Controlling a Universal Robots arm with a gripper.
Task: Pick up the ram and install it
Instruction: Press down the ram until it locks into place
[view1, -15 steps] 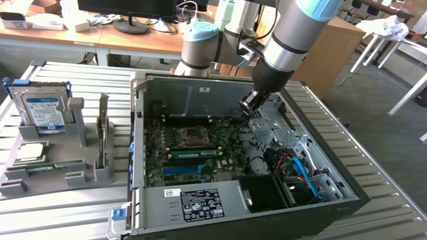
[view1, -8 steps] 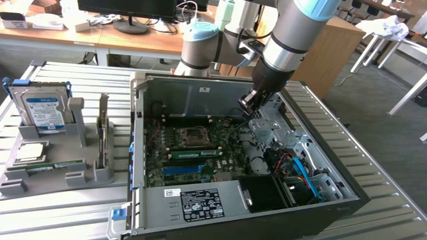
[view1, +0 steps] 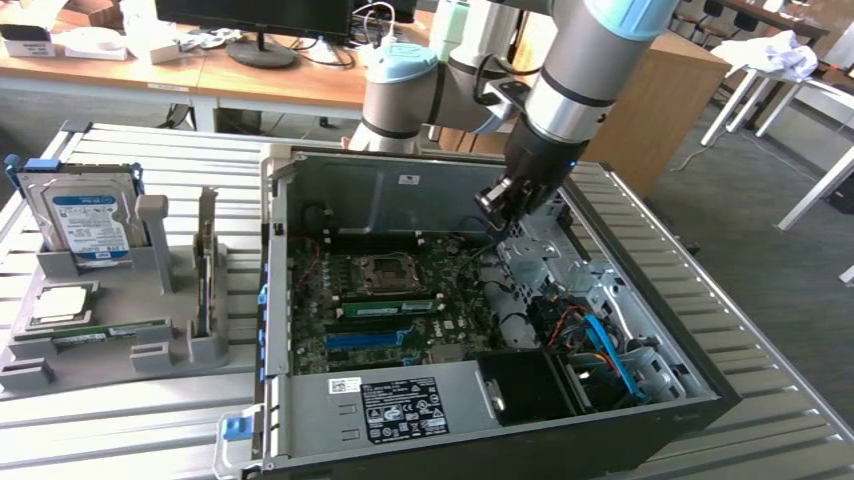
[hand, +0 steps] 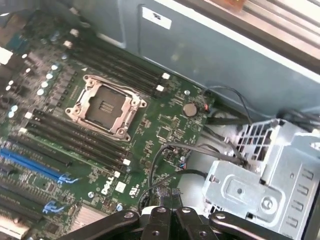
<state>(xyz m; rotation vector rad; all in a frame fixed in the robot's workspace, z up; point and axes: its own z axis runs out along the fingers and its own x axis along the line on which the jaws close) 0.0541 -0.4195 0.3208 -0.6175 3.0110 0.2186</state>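
Note:
The ram (view1: 107, 331) is a long green stick lying on edge in the grey holder (view1: 80, 360), at the exterior view's left, outside the computer case. My gripper (view1: 506, 207) hangs over the open case, above the far right part of the motherboard (view1: 387, 300) and well away from the ram. In the wrist view the gripper (hand: 170, 207) is shut with nothing between its fingers. Below it lie the processor socket (hand: 106, 107) and the black memory slots (hand: 75, 135) on both sides, one of which already holds another green stick.
The holder also carries a silver hard drive (view1: 87, 222) standing upright and a square processor chip (view1: 60, 303). Inside the case (view1: 441, 190) are a metal drive cage (hand: 260, 180), loose black cables (hand: 220, 155) and a power supply (view1: 387, 405). Desks and a monitor stand behind.

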